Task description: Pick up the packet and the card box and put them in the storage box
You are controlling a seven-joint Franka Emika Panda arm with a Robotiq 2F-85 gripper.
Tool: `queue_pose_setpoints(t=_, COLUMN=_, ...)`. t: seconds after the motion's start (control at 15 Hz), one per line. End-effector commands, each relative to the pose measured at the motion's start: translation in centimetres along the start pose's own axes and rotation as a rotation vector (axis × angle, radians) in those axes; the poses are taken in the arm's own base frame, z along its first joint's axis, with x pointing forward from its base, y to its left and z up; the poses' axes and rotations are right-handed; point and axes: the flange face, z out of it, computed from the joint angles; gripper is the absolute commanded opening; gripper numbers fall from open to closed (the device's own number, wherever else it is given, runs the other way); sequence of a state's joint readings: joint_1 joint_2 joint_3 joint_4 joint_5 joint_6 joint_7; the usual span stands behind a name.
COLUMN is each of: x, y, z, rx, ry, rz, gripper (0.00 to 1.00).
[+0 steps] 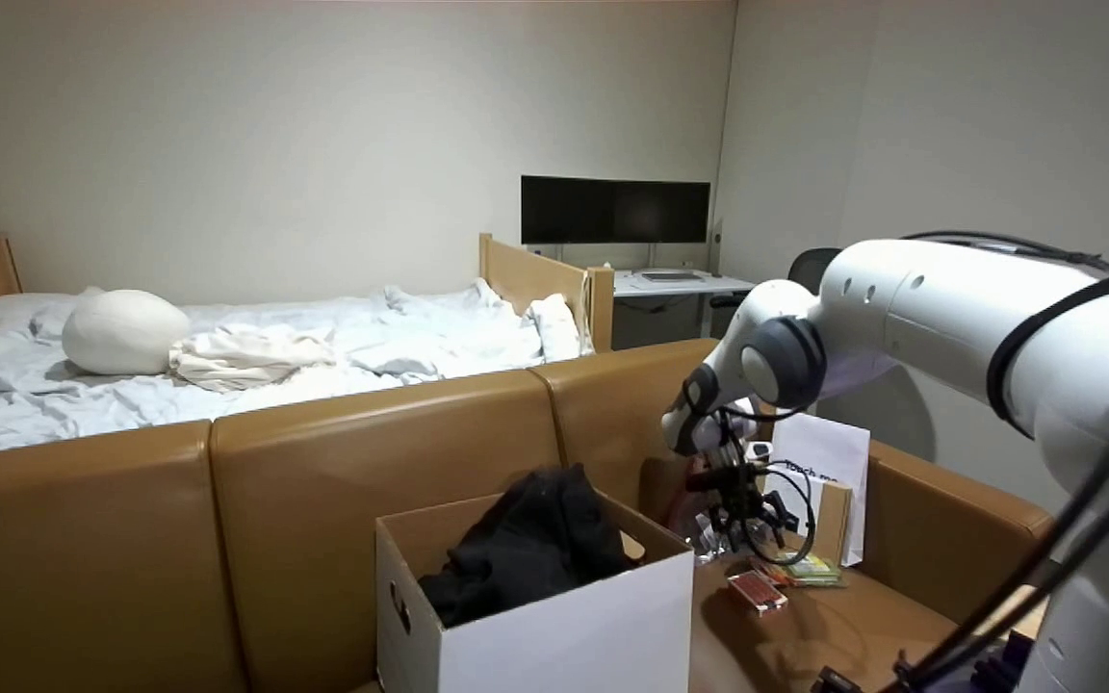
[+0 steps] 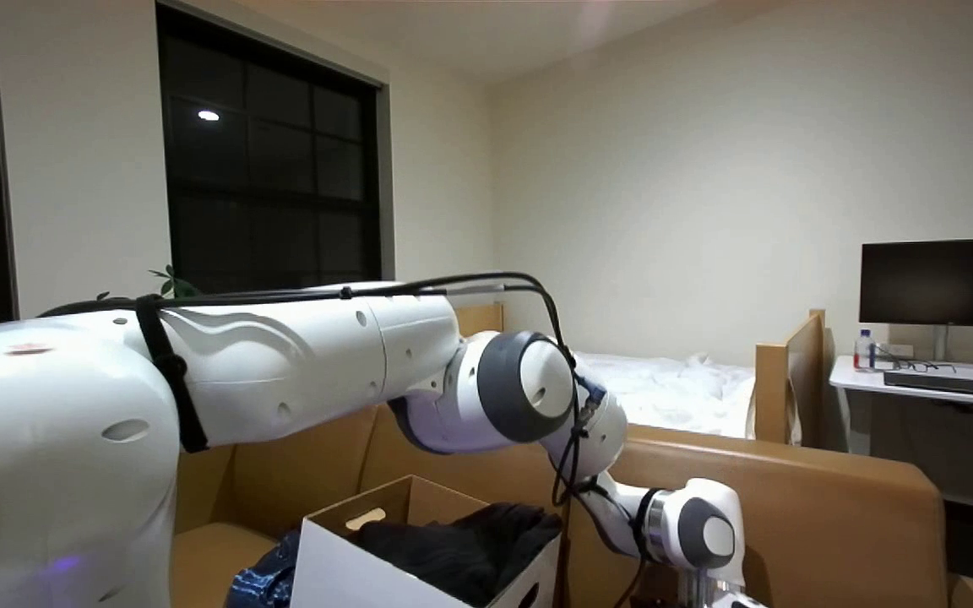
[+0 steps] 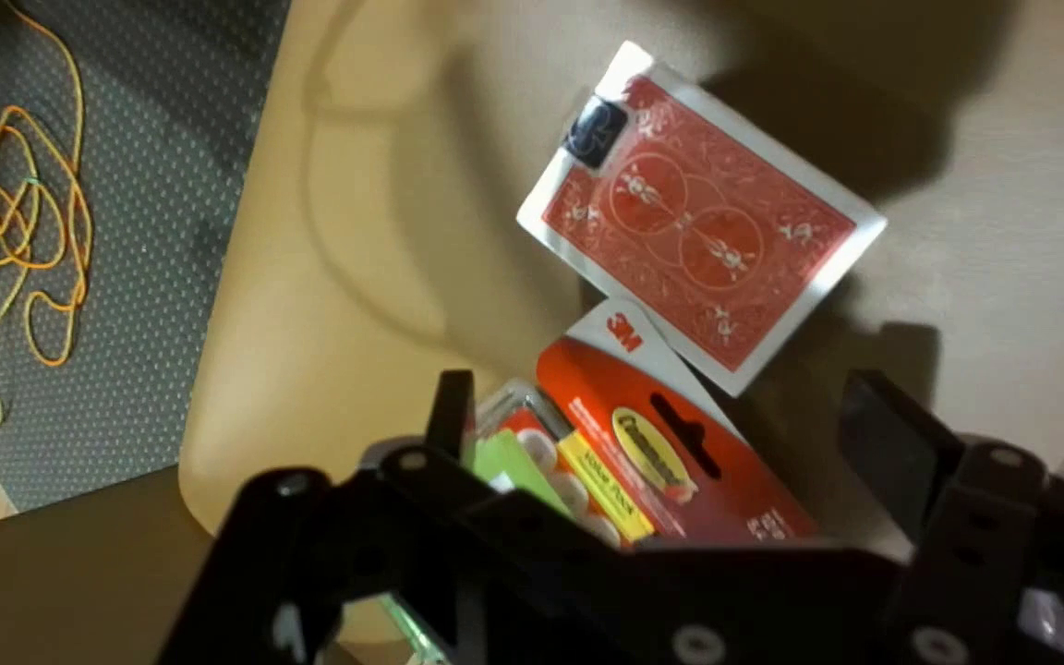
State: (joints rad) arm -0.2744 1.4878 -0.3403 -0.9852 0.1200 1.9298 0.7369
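Observation:
The card box point(image 3: 698, 217), red with a white border, lies flat on the sofa seat in the wrist view. Against its lower corner rests the packet point(image 3: 671, 443), red-orange with a green and yellow part, partly covered by the gripper's body. My gripper point(image 3: 668, 416) stands open above them, fingers wide apart, nothing held; the packet appears between the fingers from above. In an exterior view the gripper point(image 1: 752, 525) hangs over the packet point(image 1: 812, 570) and the card box point(image 1: 757, 591). The white storage box point(image 1: 569, 635) stands beside them on the sofa, also visible in an exterior view point(image 2: 385, 570).
Black cloth point(image 1: 535, 549) fills much of the storage box. Behind the packet stand a white paper bag point(image 1: 822, 462) and a smaller upright box point(image 1: 832, 525). Clear plastic point(image 1: 709, 539) lies near the carton. The sofa backrest point(image 1: 391, 443) and armrest point(image 1: 949, 510) bound the seat.

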Motion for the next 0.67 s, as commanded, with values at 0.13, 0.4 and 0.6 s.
queue_pose_setpoints(t=0.13, x=1.7, y=0.0, z=0.1, rx=-0.019, ry=0.117, rz=0.094, gripper=1.0)
queue_pose_setpoints(t=0.4, x=2.5, y=0.4, z=-1.0, rx=-0.021, ry=0.158, rz=0.108, gripper=1.0)
queue_pose_setpoints(t=0.6, x=1.4, y=0.1, z=0.4, rx=-0.071, ry=0.149, rz=0.065, gripper=1.0)
